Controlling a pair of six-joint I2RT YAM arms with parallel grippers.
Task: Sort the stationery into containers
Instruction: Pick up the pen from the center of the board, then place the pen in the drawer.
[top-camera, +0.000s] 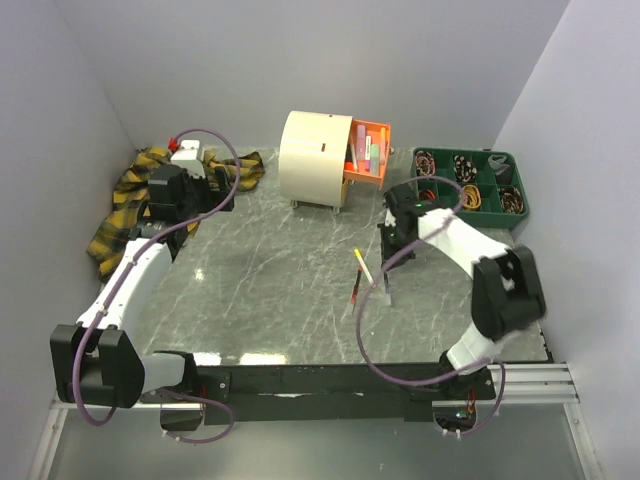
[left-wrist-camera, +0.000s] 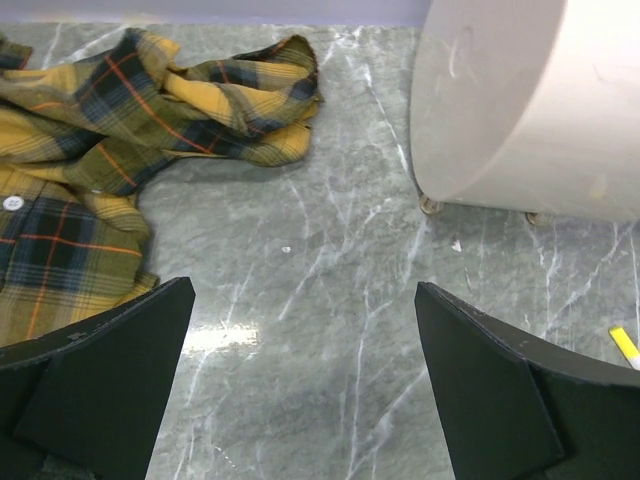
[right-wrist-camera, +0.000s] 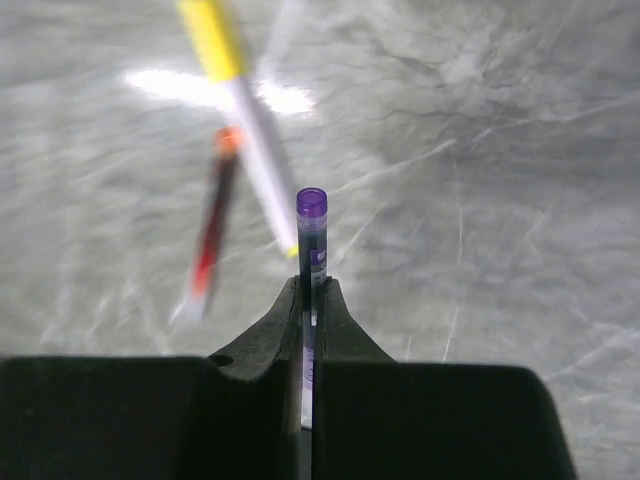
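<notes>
Top view, cabinet: cream cabinet (top-camera: 316, 160) on the table (top-camera: 270, 290), its orange drawer (top-camera: 369, 155) open and holding highlighters (top-camera: 368, 153).
Top view, tray: green tray (top-camera: 470, 183) by the right wall, coiled bands (top-camera: 468, 197) in its compartments.
Left wrist: left end effector (left-wrist-camera: 305, 385) released, over bare table near the plaid cloth (left-wrist-camera: 120, 150).
Right wrist: right end effector (right-wrist-camera: 308, 330) clenched on the purple pen (right-wrist-camera: 311, 250); yellow pen (right-wrist-camera: 240, 100) and red pen (right-wrist-camera: 212, 235) lie on the table beyond.
</notes>
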